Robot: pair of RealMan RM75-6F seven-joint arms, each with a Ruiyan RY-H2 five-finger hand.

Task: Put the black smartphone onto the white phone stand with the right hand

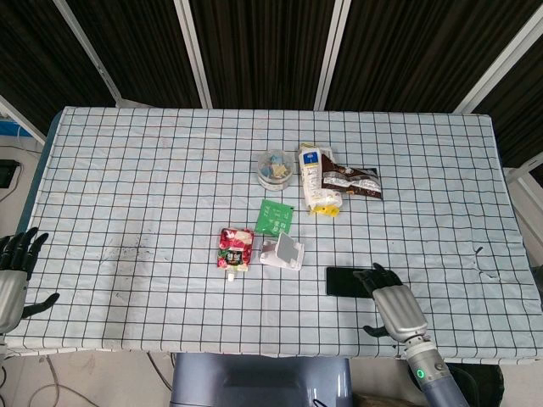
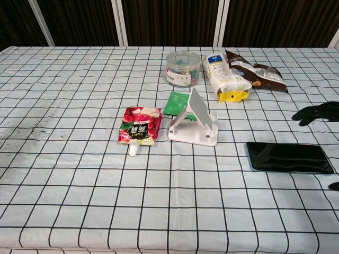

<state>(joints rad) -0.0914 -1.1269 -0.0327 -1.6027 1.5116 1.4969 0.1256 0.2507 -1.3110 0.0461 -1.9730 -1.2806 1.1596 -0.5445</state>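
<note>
The right hand [image 1: 392,305] hovers over the near end of the black smartphone [image 2: 290,157], fingers spread and holding nothing, so this looks like the reach before the grasp. The phone, a thin glossy slab, lies flat on the checked tablecloth [image 1: 153,195] just right of the white phone stand [image 2: 194,123] (angled plastic, with a low lip). Next, I'd guess, fingers must get under an edge. The left hand [image 1: 12,275] rests open at the table's corner.

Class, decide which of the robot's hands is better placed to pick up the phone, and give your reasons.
The right hand: it hovers open over the phone, beside the stand. The left hand sits at the near left table corner.
</note>
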